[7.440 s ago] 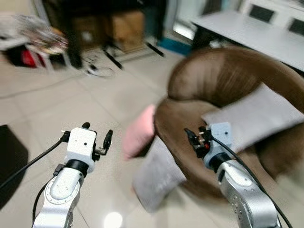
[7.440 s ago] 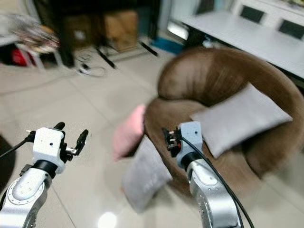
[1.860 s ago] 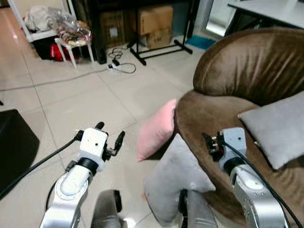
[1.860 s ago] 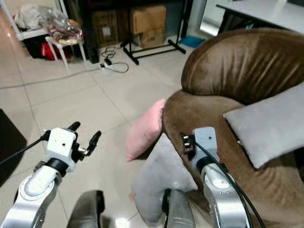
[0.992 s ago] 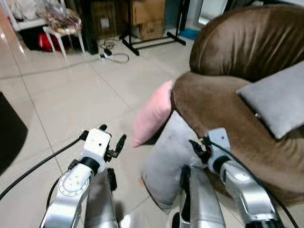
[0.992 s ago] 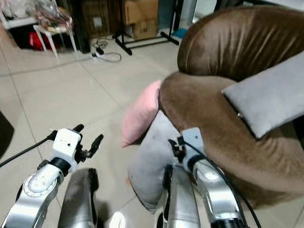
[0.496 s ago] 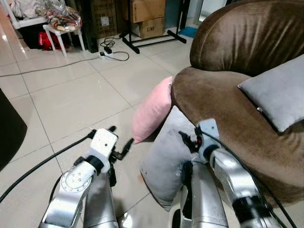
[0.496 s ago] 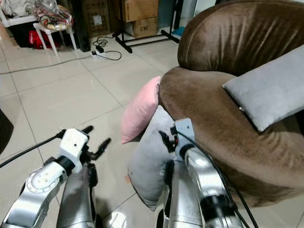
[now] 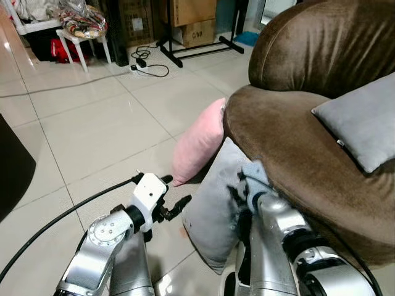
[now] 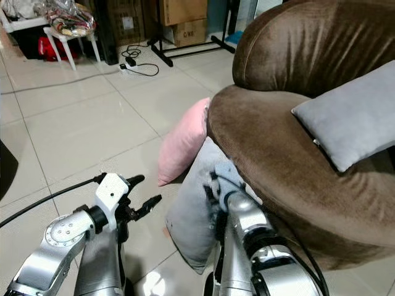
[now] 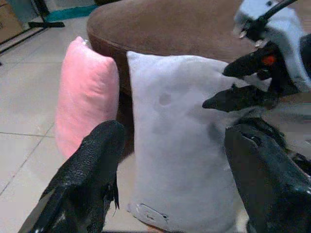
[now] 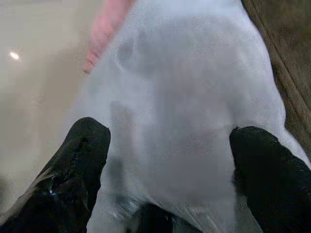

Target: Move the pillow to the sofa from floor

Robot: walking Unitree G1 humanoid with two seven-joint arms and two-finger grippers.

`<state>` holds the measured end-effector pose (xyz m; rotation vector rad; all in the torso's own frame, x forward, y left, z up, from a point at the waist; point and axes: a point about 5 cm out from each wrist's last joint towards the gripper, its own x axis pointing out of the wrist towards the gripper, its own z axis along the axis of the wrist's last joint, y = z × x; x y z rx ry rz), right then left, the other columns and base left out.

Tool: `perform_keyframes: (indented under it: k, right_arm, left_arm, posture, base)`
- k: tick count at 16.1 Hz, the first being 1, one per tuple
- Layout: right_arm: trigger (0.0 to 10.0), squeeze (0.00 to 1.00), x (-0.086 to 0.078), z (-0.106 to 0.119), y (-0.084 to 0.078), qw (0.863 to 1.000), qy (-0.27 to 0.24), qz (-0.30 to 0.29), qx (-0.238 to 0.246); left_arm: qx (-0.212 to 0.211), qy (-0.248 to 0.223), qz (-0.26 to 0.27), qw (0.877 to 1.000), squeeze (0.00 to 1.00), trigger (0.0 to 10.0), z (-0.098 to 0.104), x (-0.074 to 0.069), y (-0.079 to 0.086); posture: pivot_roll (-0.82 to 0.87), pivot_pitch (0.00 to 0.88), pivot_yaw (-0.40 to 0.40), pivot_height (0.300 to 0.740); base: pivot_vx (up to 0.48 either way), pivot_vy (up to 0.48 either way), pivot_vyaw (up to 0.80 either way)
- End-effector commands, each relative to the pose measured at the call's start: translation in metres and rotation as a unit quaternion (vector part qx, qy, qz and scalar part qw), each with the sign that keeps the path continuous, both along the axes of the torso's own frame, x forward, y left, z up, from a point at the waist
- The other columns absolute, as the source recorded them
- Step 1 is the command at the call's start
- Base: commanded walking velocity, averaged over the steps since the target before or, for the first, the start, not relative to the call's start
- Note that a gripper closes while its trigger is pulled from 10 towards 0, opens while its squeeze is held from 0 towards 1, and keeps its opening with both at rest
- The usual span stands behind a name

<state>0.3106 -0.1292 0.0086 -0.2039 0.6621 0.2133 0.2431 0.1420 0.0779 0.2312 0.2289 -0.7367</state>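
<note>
Right wrist view: right gripper (image 12: 165, 160), fingers spread wide and empty, has closed in on grey pillow (image 9: 213, 209) leaning against sofa (image 9: 296, 142) on floor. Left gripper (image 9: 176, 200), open, advanced alongside. Grasp imminent.

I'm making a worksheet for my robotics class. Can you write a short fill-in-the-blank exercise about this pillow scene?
1. The grey pillow on the floor leans against the ____ sofa.
2. Beside it stands a ____ pillow.
3. Both the left gripper and the right gripper have their fingers ____.
4. Another grey pillow lies ____ the sofa.

Missing words: brown; pink; open; on
</note>
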Motion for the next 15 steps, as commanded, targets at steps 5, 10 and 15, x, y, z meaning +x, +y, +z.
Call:
perform_keyframes:
  k: [5, 10, 15]
  right_arm:
    - [10.0, 0.0, 0.017, 0.018, -0.007, 0.995, -0.07, -0.075, -0.004]
    - [10.0, 0.0, 0.023, 0.025, -0.024, 0.987, -0.101, -0.123, -0.021]
    - [10.0, 0.0, 0.006, 0.002, -0.028, 0.986, -0.023, -0.16, 0.043]
  left_arm:
    - [0.009, 0.007, -0.01, 1.0, 0.0, 10.0, -0.001, -0.007, 0.004]
    - [0.002, 0.009, -0.017, 1.0, 0.0, 10.0, 0.001, -0.013, 0.005]
    - [0.018, 0.038, -0.055, 0.998, 0.0, 10.0, 0.003, -0.031, 0.017]
  posture:
    - [0.08, 0.043, -0.047, 0.429]
    - [0.08, 0.081, -0.035, 0.429]
    - [0.13, 0.146, 0.006, 0.429]
  base:
    - [0.0, 0.0, 0.0]
    - [0.0, 0.0, 0.0]
    - [0.0, 0.0, 0.0]
